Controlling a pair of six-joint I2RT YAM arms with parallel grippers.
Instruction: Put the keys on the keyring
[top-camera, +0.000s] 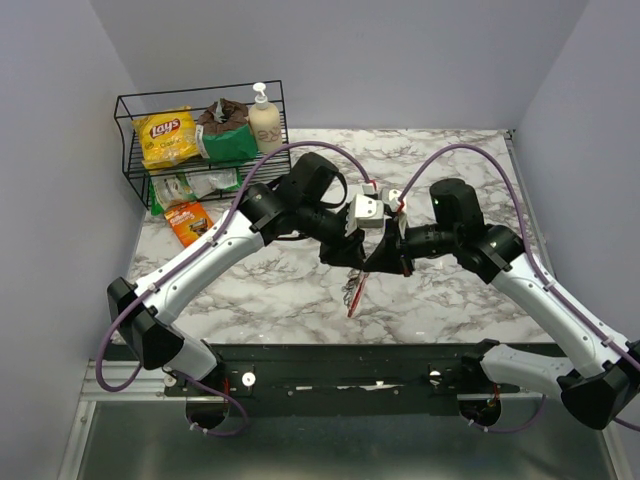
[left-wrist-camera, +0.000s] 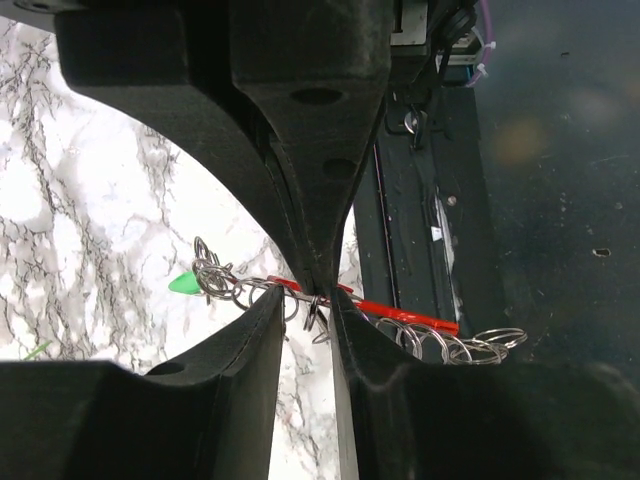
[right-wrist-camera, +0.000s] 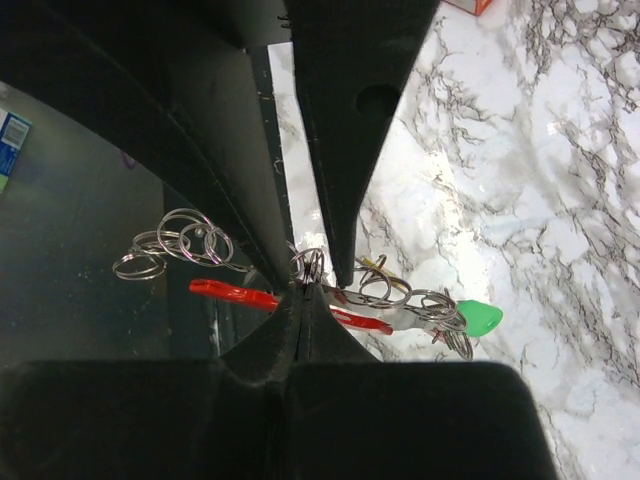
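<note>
The keyring, a thin red loop (left-wrist-camera: 400, 312) strung with several silvery rings, hangs between both grippers above the marble table (top-camera: 280, 290). It also shows in the top view (top-camera: 356, 292) and the right wrist view (right-wrist-camera: 230, 293). A green-headed key (left-wrist-camera: 183, 283) hangs at one end and shows again in the right wrist view (right-wrist-camera: 482, 318). A yellow bit (right-wrist-camera: 375, 265) peeks out among the rings. My right gripper (right-wrist-camera: 302, 290) is shut on a small silvery ring of the keyring. My left gripper (left-wrist-camera: 310, 300) is open by a narrow gap, its fingers either side of the right gripper's tip. No red-headed key shows.
A black wire basket (top-camera: 125, 150) at the back left holds a Lays bag (top-camera: 165, 135), a green packet and a soap bottle (top-camera: 264, 118). An orange packet (top-camera: 188, 220) lies in front of it. The black rail (top-camera: 340, 365) runs along the table's near edge.
</note>
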